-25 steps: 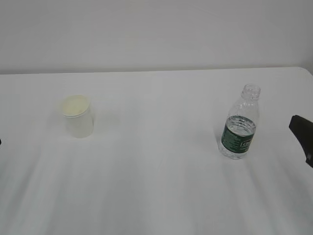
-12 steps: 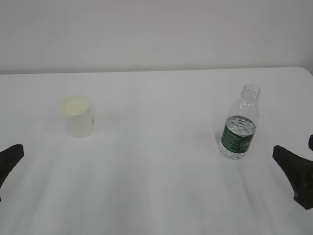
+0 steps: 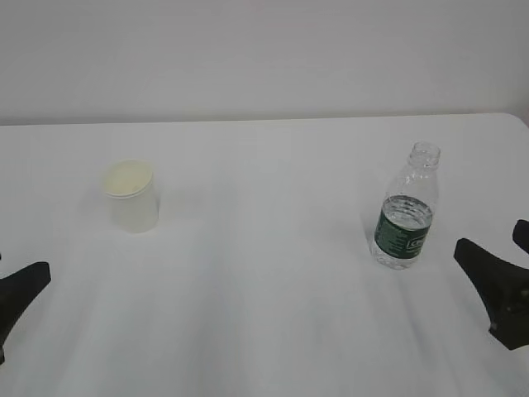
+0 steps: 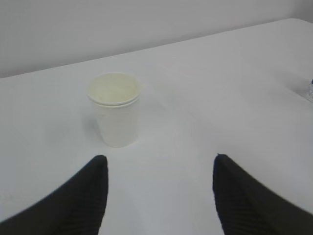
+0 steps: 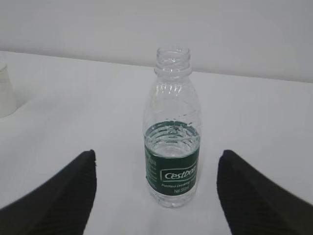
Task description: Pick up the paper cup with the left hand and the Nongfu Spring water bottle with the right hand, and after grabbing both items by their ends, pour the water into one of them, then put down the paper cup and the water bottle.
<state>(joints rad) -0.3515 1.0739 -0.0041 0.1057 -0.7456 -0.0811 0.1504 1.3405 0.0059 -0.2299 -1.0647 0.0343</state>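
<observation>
White table (image 3: pixel 264 314): paper cup (image 3: pixel 132 196), bottle (image 3: pixel 403 208) (upright).

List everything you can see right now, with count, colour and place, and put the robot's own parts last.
paper cup: one, white with a cream inside, upright on the left of the table, nothing touching it.
water bottle: one, clear plastic with a dark green label, no cap, upright on the right of the table, nothing touching it.
water: clear, inside the bottle, filling about its lower half.
table: one, white, carrying both items.
wall: plain pale grey, behind the table.
left gripper: one, black, open, short of the cup and not yet lined up with it.
right gripper: one, black, open, short of the bottle and lined up with it.
</observation>
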